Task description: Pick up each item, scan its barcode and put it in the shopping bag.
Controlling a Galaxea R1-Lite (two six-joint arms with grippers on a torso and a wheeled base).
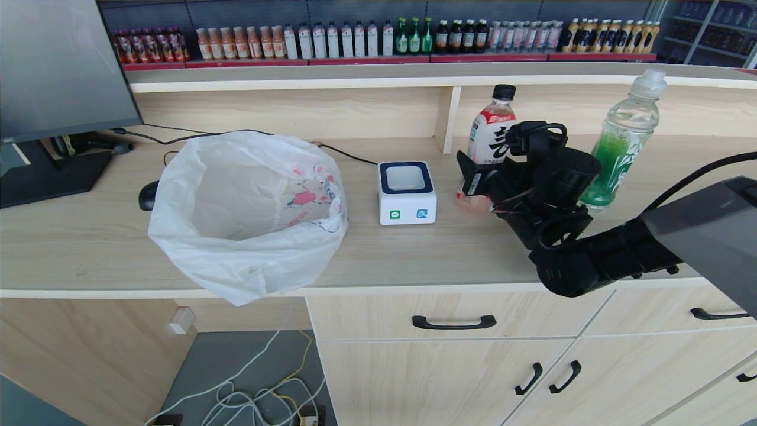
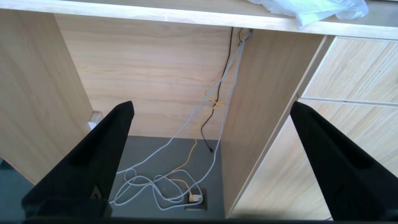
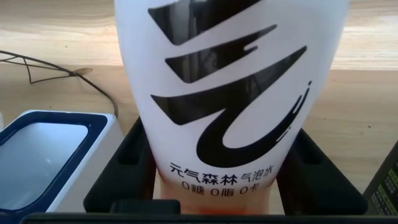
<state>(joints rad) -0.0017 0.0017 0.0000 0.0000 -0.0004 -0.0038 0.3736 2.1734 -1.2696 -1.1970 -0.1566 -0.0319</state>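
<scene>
Left jaws wide, right arm (image 1: 621, 254) outstretched

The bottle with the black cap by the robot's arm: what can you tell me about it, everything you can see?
The bottle looks like clear plastic, slim, with a black screw cap. A white label with bold black brush strokes and a red patch near the top wraps most of it, and pinkish drink shows at the bottom. It stands upright, its base apparently on the wooden counter, right of the white scanner. The right gripper clasps its lower part, with black fingers on either side.
</scene>
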